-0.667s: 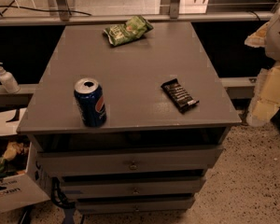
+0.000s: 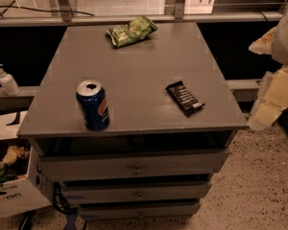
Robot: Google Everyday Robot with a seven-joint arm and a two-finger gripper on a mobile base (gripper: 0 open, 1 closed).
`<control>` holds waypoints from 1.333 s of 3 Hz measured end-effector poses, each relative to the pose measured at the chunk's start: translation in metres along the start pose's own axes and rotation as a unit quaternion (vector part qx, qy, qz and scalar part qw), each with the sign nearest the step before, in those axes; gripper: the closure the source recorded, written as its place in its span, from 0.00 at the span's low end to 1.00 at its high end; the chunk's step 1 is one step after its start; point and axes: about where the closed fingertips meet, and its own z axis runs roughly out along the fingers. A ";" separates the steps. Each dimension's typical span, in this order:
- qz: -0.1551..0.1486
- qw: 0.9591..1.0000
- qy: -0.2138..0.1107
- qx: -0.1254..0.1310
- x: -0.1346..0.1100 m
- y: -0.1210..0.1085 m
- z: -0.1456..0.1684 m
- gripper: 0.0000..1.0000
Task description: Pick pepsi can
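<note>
The pepsi can [image 2: 92,105] is dark blue with a red-white-blue logo and an opened silver top. It stands upright near the front left edge of the grey drawer cabinet's top [image 2: 134,75]. My arm shows as pale cream shapes at the right edge of the camera view. My gripper [image 2: 271,102] hangs there beside the cabinet's right side, off the top and far to the right of the can. It holds nothing that I can see.
A flat black wrapper [image 2: 184,97] lies at the front right of the top. A green crisp bag [image 2: 131,31] lies at the back. A soap dispenser [image 2: 6,80] and a cardboard box [image 2: 9,176] are at the left, below the top.
</note>
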 end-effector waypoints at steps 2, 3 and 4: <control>0.093 0.977 -0.172 -0.084 -0.017 0.019 0.049 0.00; 0.098 0.954 -0.261 -0.107 -0.048 0.036 0.051 0.00; 0.099 0.947 -0.282 -0.115 -0.060 0.040 0.044 0.00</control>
